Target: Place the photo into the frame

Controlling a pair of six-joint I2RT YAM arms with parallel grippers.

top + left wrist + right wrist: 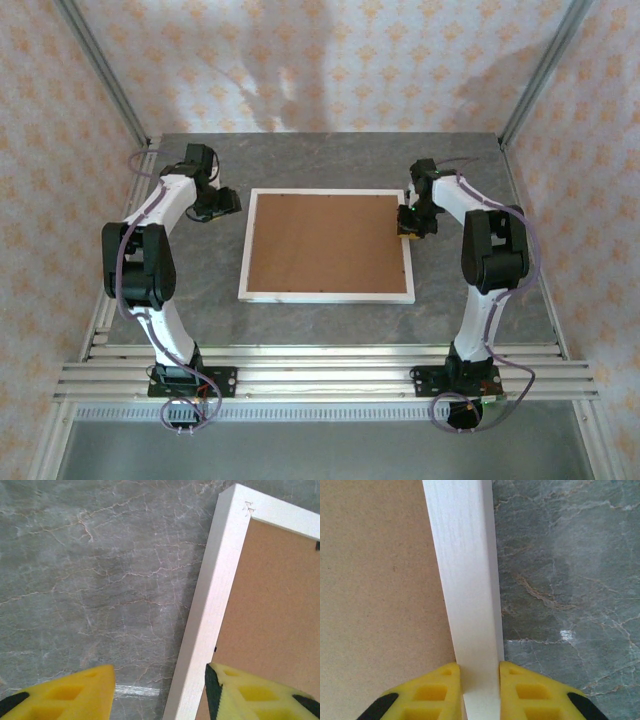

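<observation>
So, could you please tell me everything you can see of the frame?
The frame is a large rectangle with a thin white border, faintly grained like painted wood, lying flat, back up, on the grey marbled table. A brown backing board fills its opening. The yellow fingers of the right gripper pinch its right border toward the far end; the open fingers of the left gripper hang in the air beside its left border.

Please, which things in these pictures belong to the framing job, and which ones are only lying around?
Belonging to the job: the frame, lying back up; the brown backing board in it; the right pincer, closed on the frame's right border; the left pincer, open in the air beside its left border.
Only there: the grey marble table; the patterned walls.
</observation>
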